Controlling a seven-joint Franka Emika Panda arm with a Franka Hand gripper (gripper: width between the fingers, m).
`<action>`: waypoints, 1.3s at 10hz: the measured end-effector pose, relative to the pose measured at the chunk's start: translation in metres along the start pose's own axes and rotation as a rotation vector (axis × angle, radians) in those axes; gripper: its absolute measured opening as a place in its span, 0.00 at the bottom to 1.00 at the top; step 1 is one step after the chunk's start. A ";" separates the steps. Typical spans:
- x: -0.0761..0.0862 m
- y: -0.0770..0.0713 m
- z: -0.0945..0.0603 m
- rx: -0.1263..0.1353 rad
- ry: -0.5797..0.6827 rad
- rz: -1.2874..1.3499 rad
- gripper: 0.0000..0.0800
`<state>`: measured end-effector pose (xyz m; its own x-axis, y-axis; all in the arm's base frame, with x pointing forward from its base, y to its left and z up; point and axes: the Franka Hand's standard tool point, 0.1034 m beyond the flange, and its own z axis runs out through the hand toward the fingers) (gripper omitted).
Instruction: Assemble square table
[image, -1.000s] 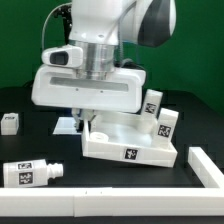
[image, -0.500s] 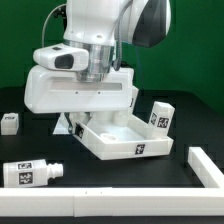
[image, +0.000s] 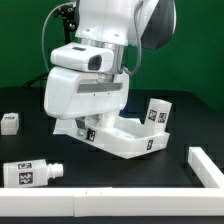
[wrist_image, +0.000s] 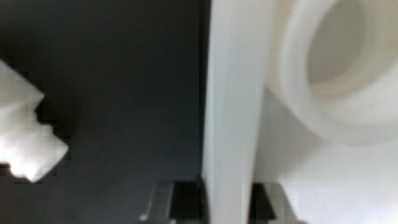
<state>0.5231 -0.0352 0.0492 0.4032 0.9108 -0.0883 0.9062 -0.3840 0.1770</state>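
Tabletop (image: 128, 141) of the square table is held up over the black table (image: 30, 146) near the middle of the scene, turned so that one corner faces the exterior view's camera. A tag shows on its near wall. Its raised rim and shallow inside are visible to the exterior view's right of the arm. Its gripped side is off the surface.

The gripper (image: 86, 126) is at the top's corner on the exterior view's left, mostly hidden under the broad white hand. In the wrist view the tabletop's rim (wrist_image: 231, 100) runs as a white strip straight between the fingertips of the gripper (wrist_image: 222, 205), whose jaws are pressed together on it. A round recess (wrist_image: 347, 60) sits in the top just beside that rim.

One tagged leg (image: 157, 113) stands in the top's corner on the exterior view's right. Another leg (image: 30, 172) lies on its side well apart, toward the front left. A small tagged piece (image: 10, 122) rests at the far left. The long white border wall (image: 60, 208) runs along the front.
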 end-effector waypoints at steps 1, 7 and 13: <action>0.015 0.005 -0.002 0.000 0.011 -0.117 0.07; 0.040 0.022 0.003 -0.018 0.016 -0.400 0.07; 0.116 0.067 -0.003 -0.092 0.066 -0.311 0.07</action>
<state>0.6302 0.0453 0.0537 0.0967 0.9914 -0.0886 0.9681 -0.0731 0.2396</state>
